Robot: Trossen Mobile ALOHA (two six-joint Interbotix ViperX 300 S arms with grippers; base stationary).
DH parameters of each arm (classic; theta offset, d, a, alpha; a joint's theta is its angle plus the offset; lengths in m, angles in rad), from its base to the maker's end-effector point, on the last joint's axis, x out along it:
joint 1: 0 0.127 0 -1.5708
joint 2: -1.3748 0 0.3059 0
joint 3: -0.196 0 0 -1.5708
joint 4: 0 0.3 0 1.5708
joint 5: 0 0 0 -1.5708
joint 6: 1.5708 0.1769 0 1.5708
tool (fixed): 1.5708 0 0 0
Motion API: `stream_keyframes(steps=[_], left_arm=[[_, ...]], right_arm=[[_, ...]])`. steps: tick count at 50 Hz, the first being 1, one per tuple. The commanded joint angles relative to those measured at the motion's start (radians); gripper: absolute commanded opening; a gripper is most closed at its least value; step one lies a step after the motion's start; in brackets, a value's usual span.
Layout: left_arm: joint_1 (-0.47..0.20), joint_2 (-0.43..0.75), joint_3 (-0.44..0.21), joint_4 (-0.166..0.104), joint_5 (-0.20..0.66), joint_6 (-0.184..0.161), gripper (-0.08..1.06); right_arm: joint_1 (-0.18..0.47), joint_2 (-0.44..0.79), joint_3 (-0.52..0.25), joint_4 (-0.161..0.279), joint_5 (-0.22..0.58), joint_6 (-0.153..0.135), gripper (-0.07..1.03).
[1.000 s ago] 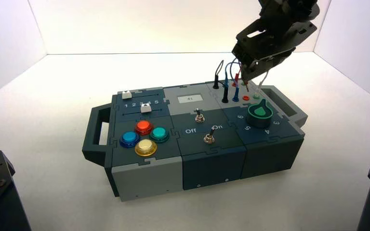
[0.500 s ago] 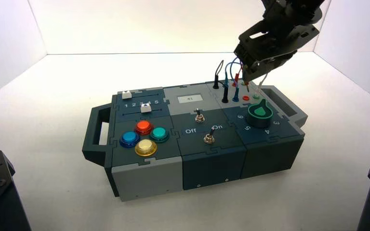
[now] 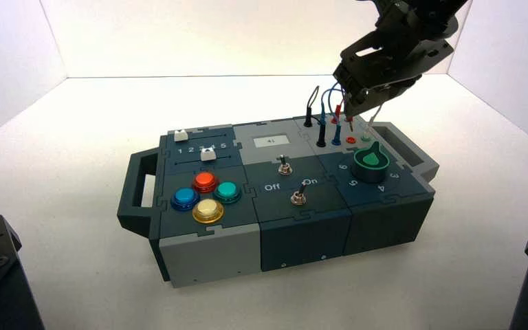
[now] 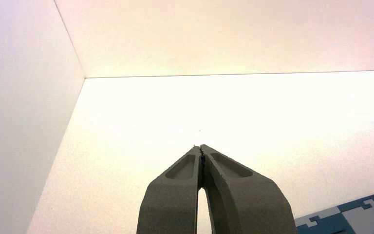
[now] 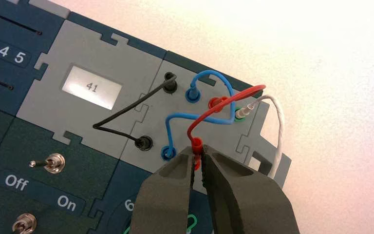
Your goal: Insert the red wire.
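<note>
Right gripper holds red wire's plug above its socket

In the high view, the right gripper [image 3: 355, 110] hangs over the box's [image 3: 295, 192] far right corner, beyond the green knob [image 3: 370, 163]. The red socket [image 3: 350, 140] shows just below it. Numerals and "Off" and "On" can be read.

The left wrist view alone shows the left gripper [image 4: 201, 146], parked off the box's left side, closed.

The right wrist view alone shows the red wire [image 5: 221, 108] whole: one plug gripped between the closed fingertips, its loop arching to the other red plug near them. Black [image 5: 131, 105], blue [image 5: 199, 117] and white wires [image 5: 280, 126] lie around the gripper; the display [image 5: 92, 87] reads "41".
</note>
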Motion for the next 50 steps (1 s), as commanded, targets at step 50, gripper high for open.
stream_keyframes(steps=[50], left_arm=[[0.005, 0.012, -0.035, 0.002, -0.015, 0.005, -0.03]], right_arm=[[-0.011, 0.003, -0.005, -0.003, -0.032, 0.002, -0.02]])
